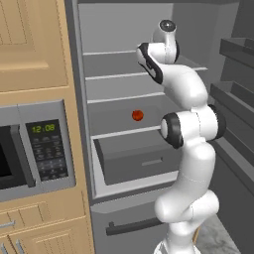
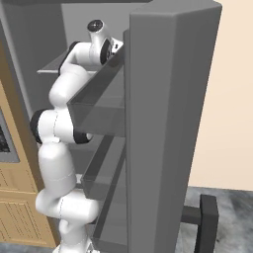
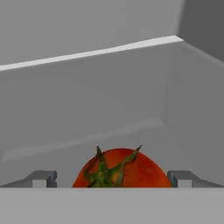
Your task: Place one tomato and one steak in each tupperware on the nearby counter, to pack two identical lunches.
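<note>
A glossy red tomato (image 3: 124,171) with a green stem sits on a grey fridge shelf, right between my fingertips (image 3: 42,177). My gripper (image 3: 112,178) is open, one finger on each side of it, with a gap to the left one only. A second tomato (image 1: 137,115) rests on a lower fridge shelf, left of my arm's elbow. My arm reaches up into the open fridge, its hand (image 1: 167,31) near the upper shelves. The steak, the tupperware and the counter are out of view.
The open fridge door (image 2: 168,123) with its grey shelf bins stands close on my arm's right. A grey crisper drawer (image 1: 139,156) sits under the lower shelf. A microwave (image 1: 30,149) and wooden cabinets (image 1: 30,44) flank the fridge on the left.
</note>
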You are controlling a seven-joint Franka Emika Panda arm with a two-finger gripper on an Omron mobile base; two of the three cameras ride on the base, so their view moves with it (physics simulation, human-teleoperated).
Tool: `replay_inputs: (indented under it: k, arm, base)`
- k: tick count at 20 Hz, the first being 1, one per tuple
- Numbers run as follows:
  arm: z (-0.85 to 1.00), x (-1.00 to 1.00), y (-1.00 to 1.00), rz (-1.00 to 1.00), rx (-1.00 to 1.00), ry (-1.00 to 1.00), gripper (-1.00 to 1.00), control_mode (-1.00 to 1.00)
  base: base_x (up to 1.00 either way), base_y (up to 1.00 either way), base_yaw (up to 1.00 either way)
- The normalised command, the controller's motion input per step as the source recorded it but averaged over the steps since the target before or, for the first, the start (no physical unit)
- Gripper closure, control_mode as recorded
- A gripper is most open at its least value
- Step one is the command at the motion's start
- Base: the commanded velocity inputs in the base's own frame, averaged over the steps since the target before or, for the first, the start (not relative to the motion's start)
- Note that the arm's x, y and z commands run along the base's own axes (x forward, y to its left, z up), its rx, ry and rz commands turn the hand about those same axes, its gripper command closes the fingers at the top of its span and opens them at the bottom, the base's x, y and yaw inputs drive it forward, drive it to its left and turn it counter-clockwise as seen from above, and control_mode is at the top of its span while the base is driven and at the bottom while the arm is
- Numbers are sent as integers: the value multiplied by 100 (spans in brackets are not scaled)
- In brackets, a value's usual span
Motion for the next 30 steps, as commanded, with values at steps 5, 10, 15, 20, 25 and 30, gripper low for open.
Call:
replay_inputs:
  k: [5, 10, 15, 20, 25, 30]
  arm:
    - [-52, 0, -7, -2, 0, 10, -100, -100]
    - [-61, 1, -10, -3, 0, 7, -100, -100]
    - [-60, 20, -1, -3, 0, 3, 100, -100]
    - [-32, 26, 0, -1, 0, -1, 100, -100]
    - [-75, -31, 16, 0, 0, -11, 100, -100]
    - [-83, -75, 41, 3, -1, -30, 100, -100]
  base:
    - [0, 0, 0]
    - [0, 0, 0]
    - [0, 0, 0]
    - [0, 0, 0]
    - [0, 0, 0]
    - [0, 0, 0]
